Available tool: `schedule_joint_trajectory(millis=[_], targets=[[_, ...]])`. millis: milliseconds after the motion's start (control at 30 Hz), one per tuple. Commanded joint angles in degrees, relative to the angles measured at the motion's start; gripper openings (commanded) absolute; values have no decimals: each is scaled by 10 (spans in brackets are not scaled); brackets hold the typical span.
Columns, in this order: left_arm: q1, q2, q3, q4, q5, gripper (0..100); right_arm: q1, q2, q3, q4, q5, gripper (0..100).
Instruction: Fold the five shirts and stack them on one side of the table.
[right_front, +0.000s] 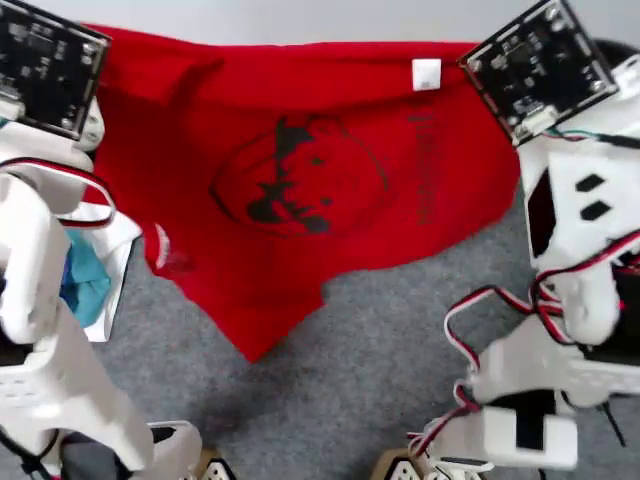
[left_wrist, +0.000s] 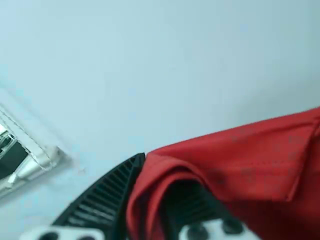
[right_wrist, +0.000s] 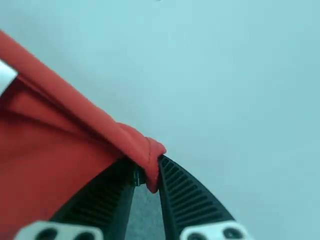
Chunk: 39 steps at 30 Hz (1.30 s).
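Red shirt (right_front: 250, 260) stretched over grey table (right_front: 380, 340), left hand (left_wrist: 161, 176) and right hand (right_wrist: 148, 170) each gripping its edge.

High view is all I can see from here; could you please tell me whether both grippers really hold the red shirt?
Observer: Yes for the right one. Its wrist view shows the right gripper shut on a bunched edge of the red shirt.
Operator: Thank you. And the left one, please?
Observer: The left gripper has a fold of the shirt pinched between its fingers, with cloth draped over one of them.
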Motion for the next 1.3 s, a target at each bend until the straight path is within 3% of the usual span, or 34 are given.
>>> schedule_joint_trajectory(millis=[0, 333, 500, 900, 1100, 1267], targets=[[2, 12, -67, 6, -3, 5, 11, -79, 120, 22, -6, 11], [2, 11, -153, 111, -3, 5, 13, -252, 346, 21, -6, 11], [1, 11, -219, 147, -3, 5, 14, -305, 375, 22, -6, 11], [-4, 7, -421, 143, -5, 5, 47, -429, 398, 19, -6, 11], [-4, -19, -346, 171, -6, 5, 46, -441, 429, 19, -5, 11], [1, -36, -150, 170, -4, 5, 35, -441, 571, 8, -3, 11]])
